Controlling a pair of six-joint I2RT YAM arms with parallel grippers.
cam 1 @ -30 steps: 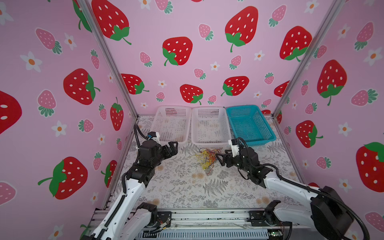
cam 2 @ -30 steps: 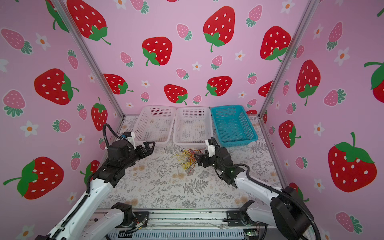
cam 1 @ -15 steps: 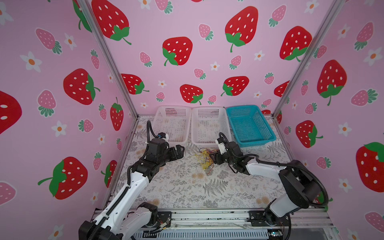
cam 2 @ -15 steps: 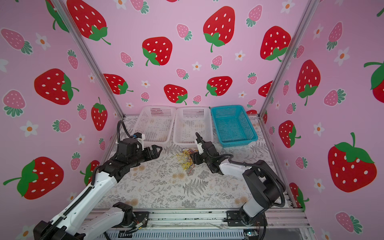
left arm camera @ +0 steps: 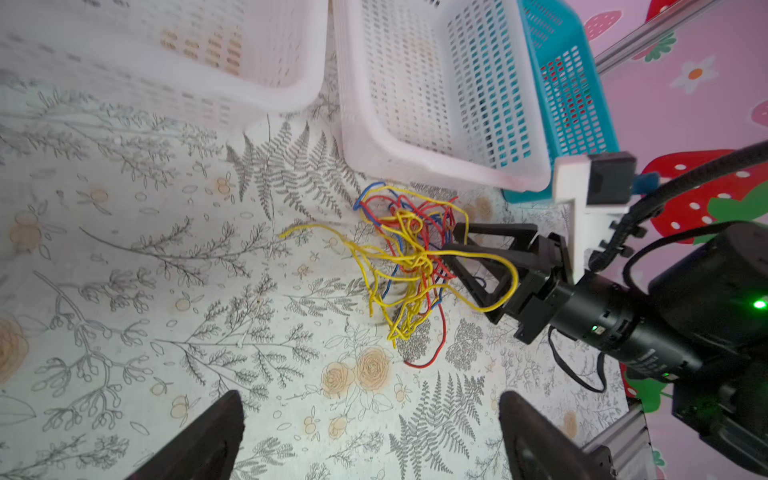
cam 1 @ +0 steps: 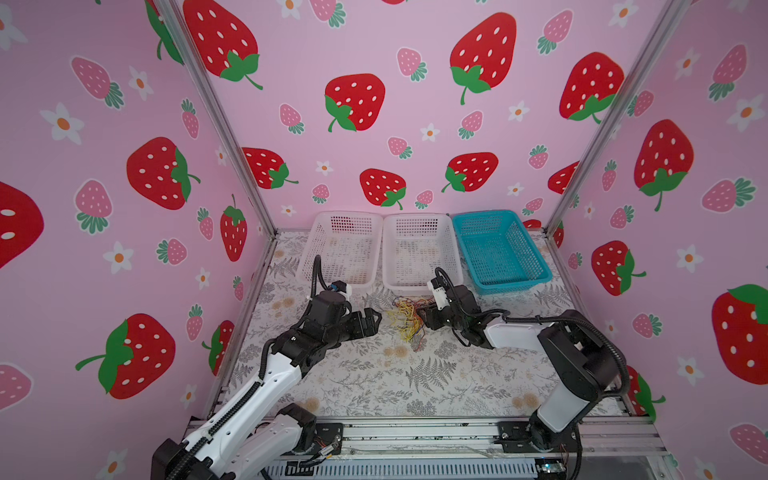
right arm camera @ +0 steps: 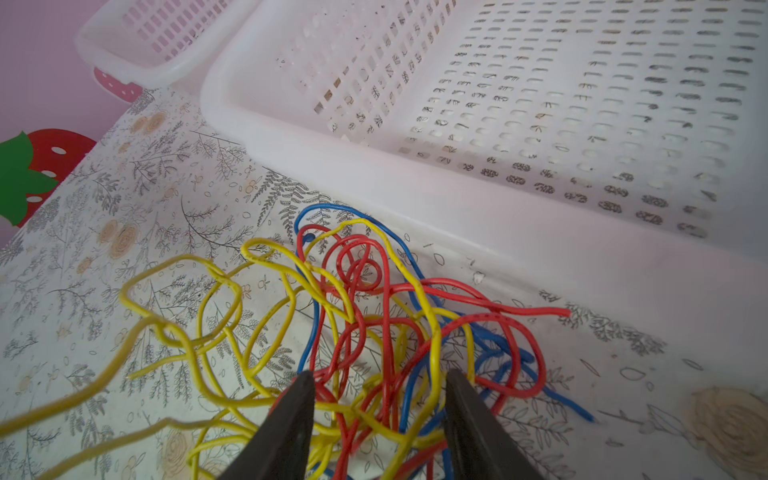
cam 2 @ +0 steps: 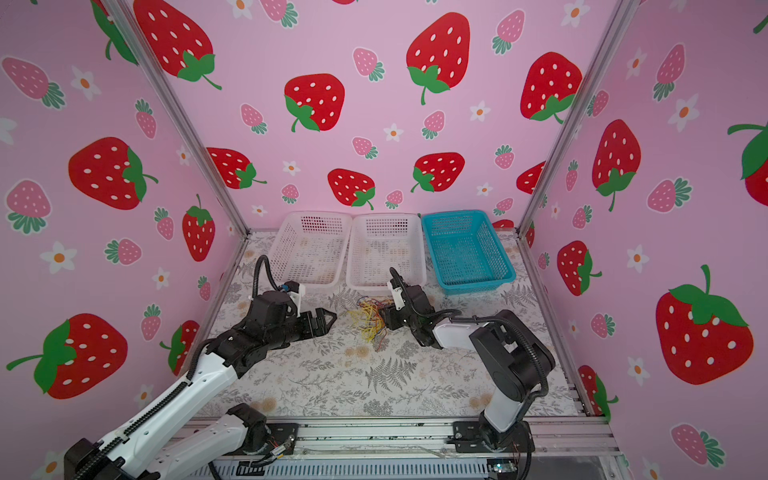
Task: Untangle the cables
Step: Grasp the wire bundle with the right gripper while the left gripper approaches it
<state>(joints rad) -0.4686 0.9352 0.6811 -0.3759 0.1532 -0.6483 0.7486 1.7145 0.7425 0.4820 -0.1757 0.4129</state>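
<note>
While the right gripper (right arm camera: 379, 374) stands half spread astride red, yellow and blue strands, pinching nothing that I can see, the left gripper (left arm camera: 369, 399) hangs spread wide and empty just left of the heap. The cables (cam 1: 405, 318) lie in one knot on the table (cam 1: 374, 374), between both grippers and just near of the middle white basket (cam 1: 411, 288). The step in hand looks like the first grab at the tangle; next the right jaws should close on few strands, then the left should take another and pull apart
</note>
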